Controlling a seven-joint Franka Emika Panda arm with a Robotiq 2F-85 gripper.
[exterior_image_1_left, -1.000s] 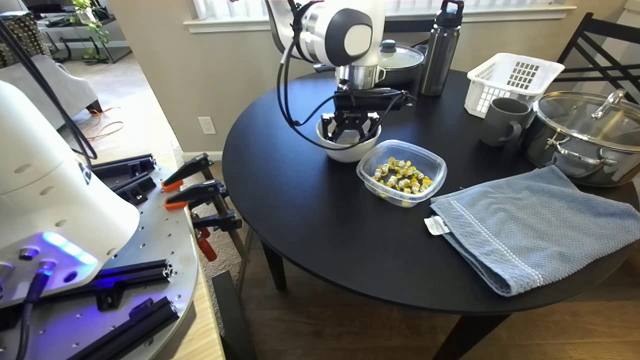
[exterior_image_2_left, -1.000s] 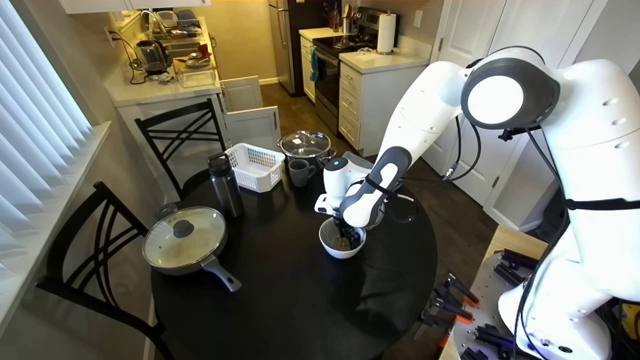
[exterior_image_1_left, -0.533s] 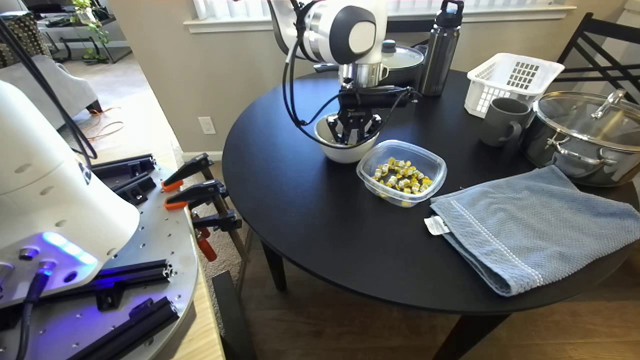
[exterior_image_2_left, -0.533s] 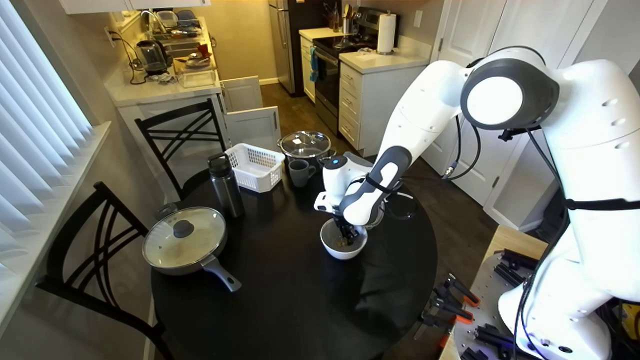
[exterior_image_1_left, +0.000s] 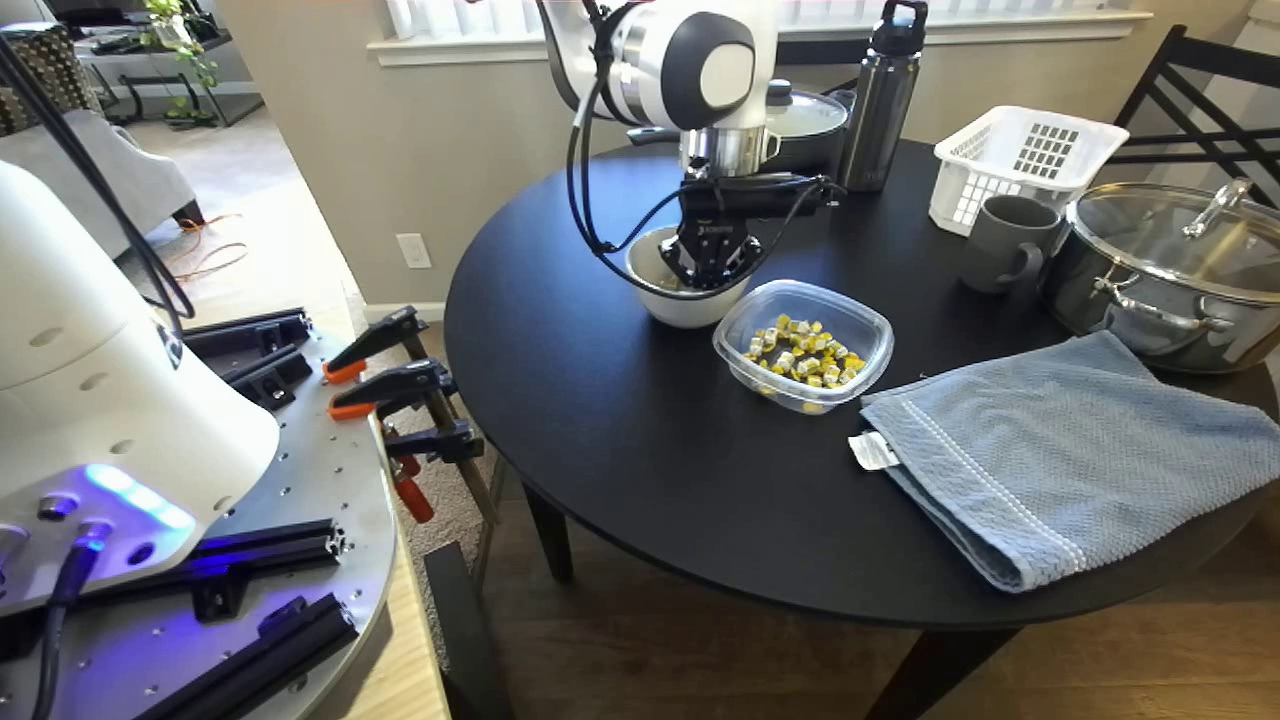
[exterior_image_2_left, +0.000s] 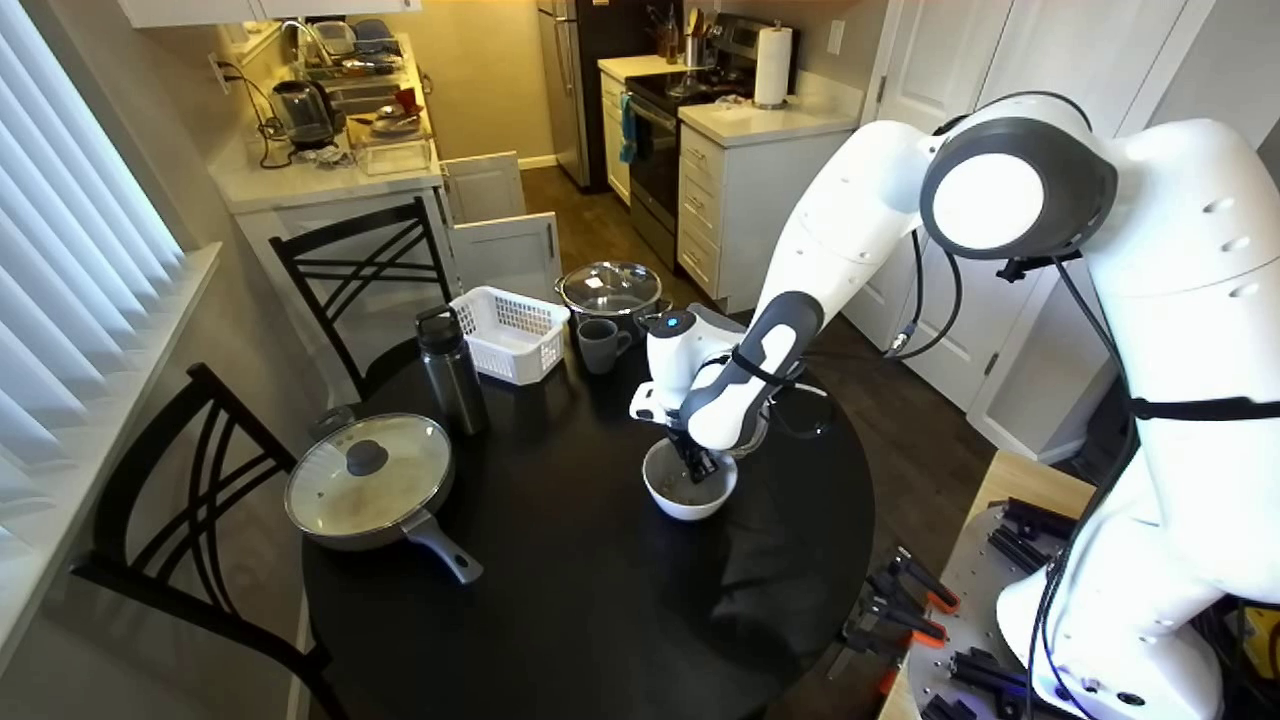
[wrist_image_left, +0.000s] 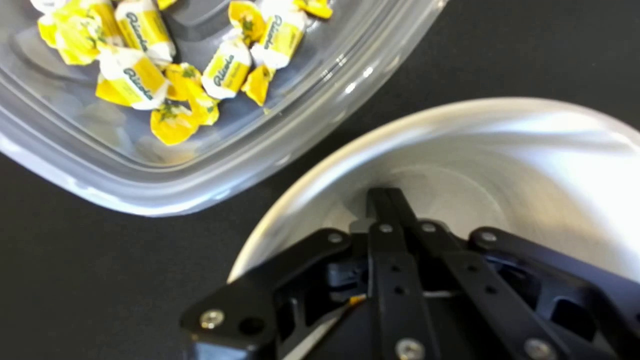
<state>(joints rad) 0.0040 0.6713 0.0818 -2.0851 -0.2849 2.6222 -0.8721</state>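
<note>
Black jaws met at their tips, nothing visible between them, as the gripper (wrist_image_left: 389, 192) hung inside the white bowl (wrist_image_left: 530, 165); whether it touched the wall was unclear. The step in hand looked like a pinch there, and any way out seemed to call for clearing the rim. Just beside, the clear plastic container (wrist_image_left: 310, 125) of Ricola candies (wrist_image_left: 135, 80) crowded one side. Beyond were a blue towel (exterior_image_1_left: 1080, 450), grey mug (exterior_image_1_left: 1003, 245), glass-lidded pot (exterior_image_1_left: 1170, 250) and steel bottle (exterior_image_1_left: 880, 120).

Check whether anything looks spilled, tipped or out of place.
Nothing looks spilled or tipped: the candies lie inside the plastic container and the white bowl sits upright. One mild oddity: a white cabinet door by the counter stands open.
</note>
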